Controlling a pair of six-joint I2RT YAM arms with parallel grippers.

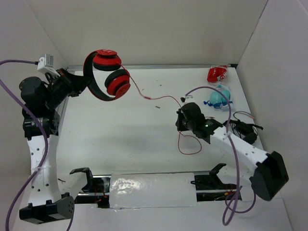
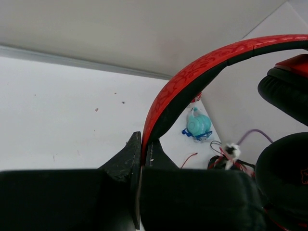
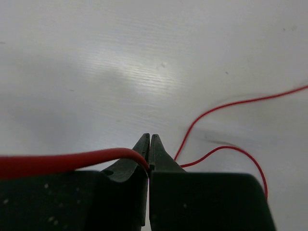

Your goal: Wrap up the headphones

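Two claws: both closed, each on a part of the same thing.
Left gripper (image 1: 82, 83): clamped on the headband (image 2: 192, 77) of the headphones (image 1: 107, 72), holding them up off the table (image 1: 125, 139).
Headphones: far to the left of the teal packet (image 1: 219, 97) and a little further back, with the ear cups on the side facing that packet.
Cable (image 1: 159, 98): leaves the upper cup and runs slack toward the teal packet. It stops short of the packet and drops into the right gripper (image 1: 183, 125).
Right gripper: pinched shut on the thin red cable, just left of the teal packet and nearer the arms, tips low over the table.
Loose tail: one open loop lying on the table, nearer the arms than the teal packet and to its left.
Red packet (image 1: 216, 73): just behind the teal packet, apart from both arms.
Step in hand: it looks like the start of winding. The cable is gripped, but no turn of it shows around the band or cups.
Next move calls for: carrying the pinched cable away from the teal packet toward the headphones and around them. The pull should be light so the thin cable does not slip from the tips. The left gripper should hold steady and the tail should trail free.
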